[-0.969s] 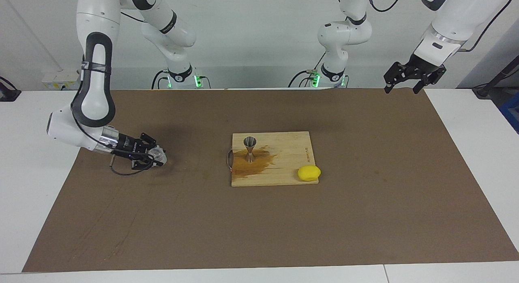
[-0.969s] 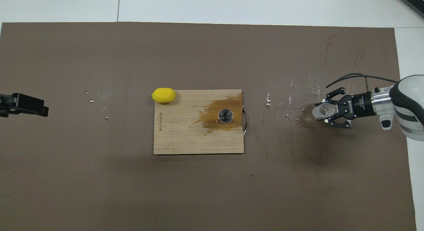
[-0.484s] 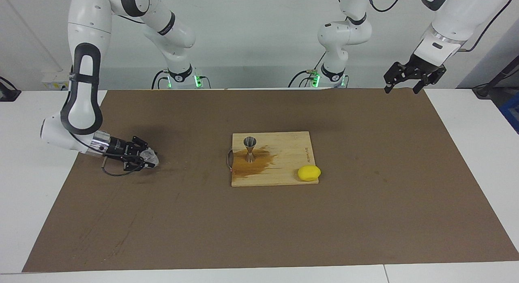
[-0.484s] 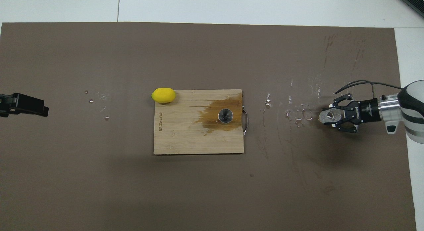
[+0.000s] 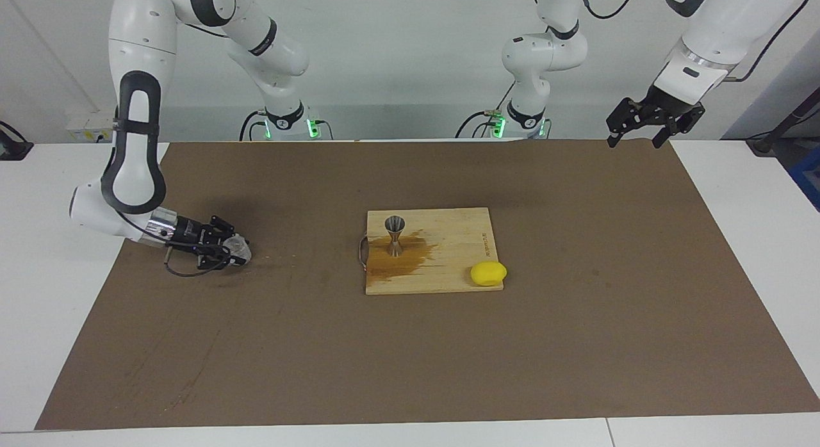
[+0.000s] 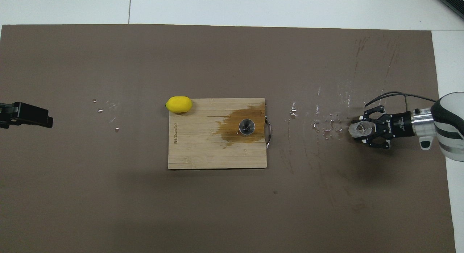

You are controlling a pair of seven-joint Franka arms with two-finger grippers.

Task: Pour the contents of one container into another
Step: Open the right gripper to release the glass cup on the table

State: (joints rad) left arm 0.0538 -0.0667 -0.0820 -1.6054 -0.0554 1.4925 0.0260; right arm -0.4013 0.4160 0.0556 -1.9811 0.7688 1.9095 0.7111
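The clear glass cup (image 5: 239,246) (image 6: 359,128) is down at the brown mat, toward the right arm's end of the table. My right gripper (image 5: 236,250) (image 6: 362,129) lies low and tilted around it; whether it still grips the cup does not show. The silver hourglass jigger (image 5: 394,234) (image 6: 247,126) stands upright on the wooden board (image 5: 455,242) (image 6: 195,148), in a brown wet stain. My left gripper (image 5: 631,136) (image 6: 25,115) waits raised and open over the middle of the mat's edge at the left arm's end, holding nothing.
A yellow lemon (image 5: 488,273) (image 6: 178,104) lies on the board's corner farthest from the robots, toward the left arm's end. The board has a metal handle (image 6: 268,127) on its edge facing the cup. Droplets (image 6: 326,128) spot the mat between board and cup.
The right arm drew the cup away from the board toward its own end of the table and sank lower over the mat. The left arm has stayed put.
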